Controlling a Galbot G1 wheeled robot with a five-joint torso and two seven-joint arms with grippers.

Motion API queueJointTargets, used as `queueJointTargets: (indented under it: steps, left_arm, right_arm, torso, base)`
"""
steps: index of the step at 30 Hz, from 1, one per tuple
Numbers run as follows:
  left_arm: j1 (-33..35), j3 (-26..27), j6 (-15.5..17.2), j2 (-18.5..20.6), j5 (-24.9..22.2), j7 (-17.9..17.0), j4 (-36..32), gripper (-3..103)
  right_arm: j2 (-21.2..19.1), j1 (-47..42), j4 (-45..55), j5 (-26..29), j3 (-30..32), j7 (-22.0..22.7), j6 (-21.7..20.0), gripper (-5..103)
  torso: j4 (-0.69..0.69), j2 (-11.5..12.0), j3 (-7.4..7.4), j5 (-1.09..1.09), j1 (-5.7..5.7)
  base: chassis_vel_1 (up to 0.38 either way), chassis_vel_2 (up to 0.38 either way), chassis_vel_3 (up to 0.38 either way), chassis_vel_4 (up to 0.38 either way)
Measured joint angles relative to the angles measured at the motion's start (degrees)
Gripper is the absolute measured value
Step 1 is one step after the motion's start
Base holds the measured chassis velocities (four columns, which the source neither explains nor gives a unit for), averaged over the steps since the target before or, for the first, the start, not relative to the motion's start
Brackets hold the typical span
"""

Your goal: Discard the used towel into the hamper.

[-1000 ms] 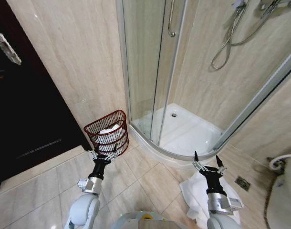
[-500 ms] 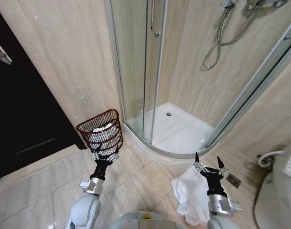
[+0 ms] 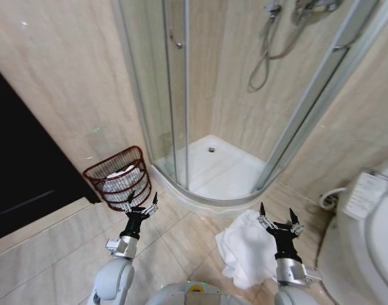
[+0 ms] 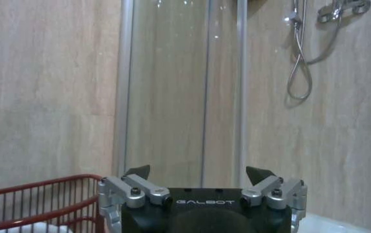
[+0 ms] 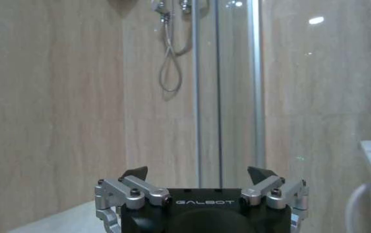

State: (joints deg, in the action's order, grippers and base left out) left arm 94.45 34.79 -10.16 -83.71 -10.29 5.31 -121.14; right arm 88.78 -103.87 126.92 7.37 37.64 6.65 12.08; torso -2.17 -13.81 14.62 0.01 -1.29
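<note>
Beige tiled bathroom, floor tiles pale, walls same stone look; corner shower enclosure (image 3: pixel 200 127) with curved glass doors took up the middle, hose and fittings on the wall behind, doors apart so the white tray (image 3: pixel 219 171) was exposed. Dark doorway (image 3: pixel 22 171) on the robot's left. White toilet or similar fixture (image 3: pixel 372 222) at the right edge. White towel (image 3: pixel 242 248) lay crumpled on the floor just in front of the shower curb, near the right arm, likely dropped there after use, so it read as the thing to discard. Hamper (image 3: pixel 114 178) stood against the wall beside the shower door, well apart from the towel, some white cloth already inside. Left end effector (image 3: pixel 139 204) was raised near the hamper, fingers spread wide, holding nothing. Right end effector (image 3: pixel 277 219) was up beside the towel, above it, fingers also spread, empty. Both arms looked carried upright for travel, not reaching; grasp not yet started.
</note>
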Motion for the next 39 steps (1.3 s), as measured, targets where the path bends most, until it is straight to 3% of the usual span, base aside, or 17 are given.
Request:
queueJointTargets:
  steps: [7, 14, 19, 25, 39]
  left_arm:
    - [-0.2, -0.9, -0.2, -0.1, -0.9, -0.3, 0.3, 100]
    - [-1.4, -2.6, 0.4, -0.3, -0.9, -0.8, 0.4, 100]
    - [-2.6, -3.5, 1.8, 0.1, -0.9, -0.8, 0.2, 100]
    - [-3.1, -5.7, 2.4, 0.3, -0.1, -0.8, 0.6, 100]
    - [-3.2, -6.7, 2.0, 0.4, 0.4, -1.7, 2.4, 100]
  right_arm:
    - [-0.5, 0.3, -0.6, 1.1, 0.8, 2.7, -0.3, 100]
    - [-0.5, 0.3, -1.3, 1.5, 2.3, 2.0, 0.1, 100]
    - [-0.6, -0.8, -2.6, 1.9, 3.6, -1.4, 2.3, 100]
    - [-3.7, -3.8, -3.2, 3.2, 2.1, -1.5, 5.2, 100]
    - [-4.4, -6.2, -7.7, 2.3, 0.1, -2.4, 11.1, 100]
  torso:
    - [-0.02, 0.0, 0.00, -0.01, 0.00]
    - [-0.02, 0.0, 0.00, -0.01, 0.00]
    - [-0.01, 0.0, 0.00, -0.01, 0.00]
    - [-0.02, 0.0, 0.00, -0.01, 0.00]
    - [-0.02, 0.0, 0.00, -0.02, 0.00]
  base:
    - [-0.008, -0.004, 0.005, 0.003]
    - [0.000, 0.000, 0.000, 0.000]
    - [0.000, 0.000, 0.000, 0.000]
    - [0.000, 0.000, 0.000, 0.000]
    - [0.000, 0.000, 0.000, 0.000]
